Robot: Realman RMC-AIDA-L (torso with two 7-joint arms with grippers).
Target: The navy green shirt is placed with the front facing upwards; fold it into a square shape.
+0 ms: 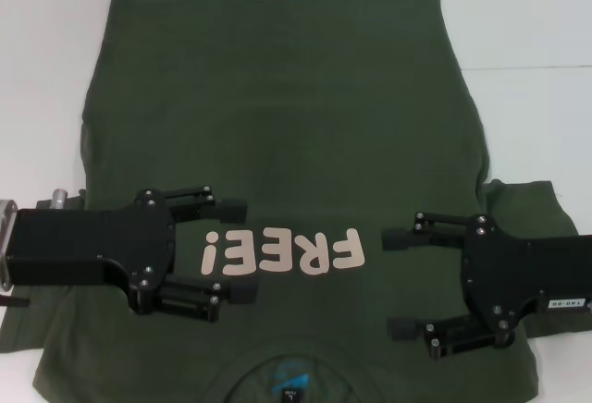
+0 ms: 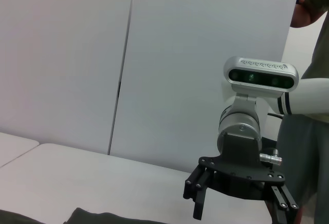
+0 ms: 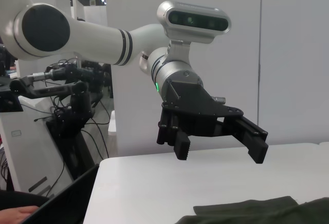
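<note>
Shirt (image 1: pixel 277 126): flat on table (image 1: pixel 536 15), print up, collar nearest robot. Left gripper (image 1: pixel 242 250) and right gripper (image 1: pixel 393 283): jaws wide, above chest. Advice: descend evenly, pinch matching edges, fold symmetrically.

A white table (image 1: pixel 518 15) fills the head view, a thin seam crossing its far right part; in the wrist views pale wall panels (image 2: pixel 61 59) stand behind it; beside the table stands a rack of black cabled equipment (image 3: pixel 67 106)
</note>
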